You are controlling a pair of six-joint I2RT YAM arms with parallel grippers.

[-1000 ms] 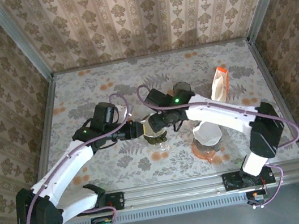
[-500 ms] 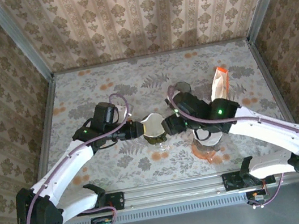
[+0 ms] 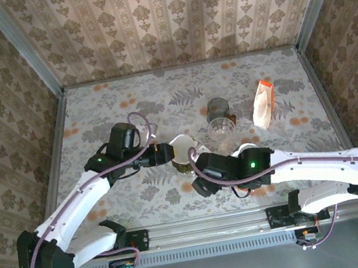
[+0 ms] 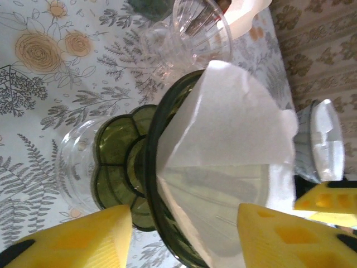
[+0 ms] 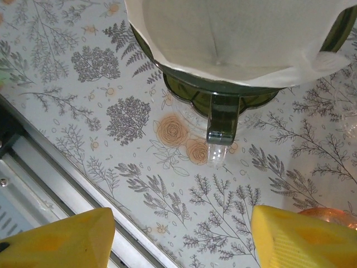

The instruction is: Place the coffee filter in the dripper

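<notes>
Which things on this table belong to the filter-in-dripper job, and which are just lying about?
Belongs to the job:
coffee filter, already sitting in the dripper
green dripper

Lying about:
clear ribbed glass
dark glass
white pouch with an orange top

— How are the two arms built?
— The left arm [image 3: 74, 203] and the right arm [image 3: 308, 167] each have white shells and black joints. A purple cable [image 3: 138, 116] loops along each one.
— Any markings?
— A small green light [image 3: 250, 159] glows on each arm. The left claw [image 4: 184, 234] and right claw [image 5: 178, 240] have blocky yellow fingers [image 4: 78, 237] with rectangular recesses.
</notes>
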